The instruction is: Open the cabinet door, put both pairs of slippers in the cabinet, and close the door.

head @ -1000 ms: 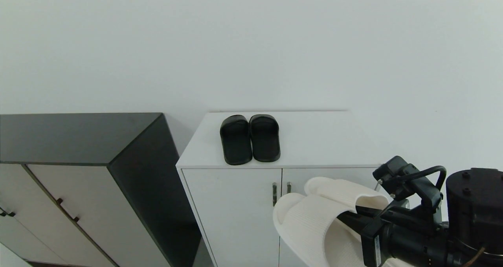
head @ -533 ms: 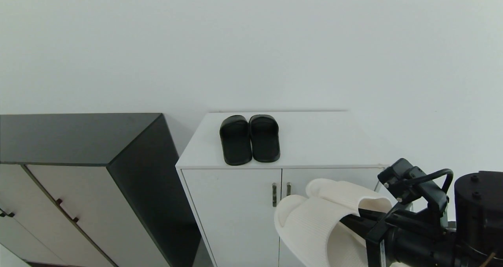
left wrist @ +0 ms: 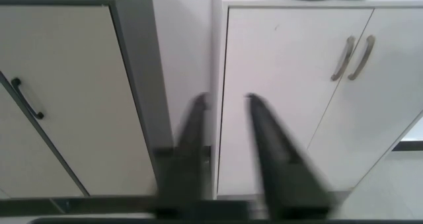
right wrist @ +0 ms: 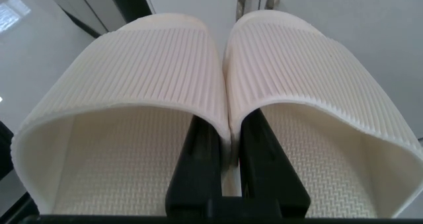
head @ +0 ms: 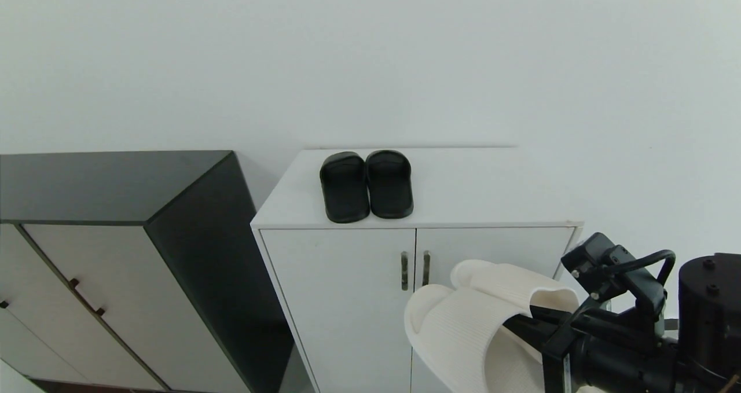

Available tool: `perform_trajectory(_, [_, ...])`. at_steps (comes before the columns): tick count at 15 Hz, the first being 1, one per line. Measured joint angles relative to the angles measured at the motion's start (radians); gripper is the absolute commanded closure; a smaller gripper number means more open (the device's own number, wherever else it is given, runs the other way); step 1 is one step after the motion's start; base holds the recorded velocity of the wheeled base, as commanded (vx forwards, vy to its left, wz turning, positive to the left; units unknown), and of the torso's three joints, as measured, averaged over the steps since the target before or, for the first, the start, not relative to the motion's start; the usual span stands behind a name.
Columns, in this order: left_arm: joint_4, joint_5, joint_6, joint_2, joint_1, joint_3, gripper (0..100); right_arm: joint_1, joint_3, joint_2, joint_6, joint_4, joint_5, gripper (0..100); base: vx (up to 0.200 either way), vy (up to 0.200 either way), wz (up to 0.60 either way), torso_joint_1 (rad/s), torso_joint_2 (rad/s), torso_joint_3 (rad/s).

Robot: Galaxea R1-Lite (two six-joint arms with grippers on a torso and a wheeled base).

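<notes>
A pair of white ribbed slippers [head: 463,323] hangs in front of the white cabinet's right door, low down. My right gripper [head: 517,322] is shut on them, one finger inside each slipper, pinching the two inner walls [right wrist: 228,128] together. A pair of black slippers [head: 366,186] lies on top of the white cabinet [head: 474,196], near its front edge. Both cabinet doors are closed, with the two handles [head: 414,270] side by side at the middle. My left gripper [left wrist: 225,102] is open and holds nothing, low in front of the cabinet's left corner [left wrist: 221,85].
A larger dark cabinet [head: 116,184] with pale doors stands close on the left of the white cabinet, a narrow gap between them. A plain white wall runs behind both. There is open space to the right of the white cabinet.
The whole head picture has shifted, so the camera moved; both cabinets now sit higher in it. My right gripper keeps the white slippers and stays at the same height in front of the cabinet doors.
</notes>
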Motion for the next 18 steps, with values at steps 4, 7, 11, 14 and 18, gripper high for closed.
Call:
perform_trajectory(4, [0.0, 0.002, 0.001, 0.0, 0.0, 0.0, 0, 0.0, 0.011, 0.0, -0.003, -0.002, 0.001, 100, 0.0, 0.0, 0.0, -0.214, 0.53, 0.315])
perform_trajectory(7, [0.0, 0.001, 0.002, 0.0, 0.0, 0.0, 0, 0.0, 0.018, 0.001, -0.003, -0.002, 0.002, 100, 0.0, 0.0, 0.0, -0.199, 0.52, 0.318])
perform_trajectory(11, [0.003, -0.01, 0.019, 0.001, 0.0, 0.0, 0, 0.001, 0.017, 0.011, -0.003, -0.014, 0.019, 100, 0.0, 0.0, 0.0, -0.173, 0.5, 0.321])
perform_trajectory(14, [0.005, -0.013, 0.02, 0.017, -0.006, -0.002, 0, 0.001, 0.022, 0.018, -0.003, -0.033, 0.018, 100, 0.0, 0.0, 0.0, -0.142, 0.47, 0.321])
perform_trajectory(18, [0.006, -0.013, 0.017, 0.027, -0.008, -0.002, 0, 0.001, 0.031, 0.021, -0.003, -0.046, 0.02, 100, 0.0, 0.0, 0.0, -0.124, 0.47, 0.338])
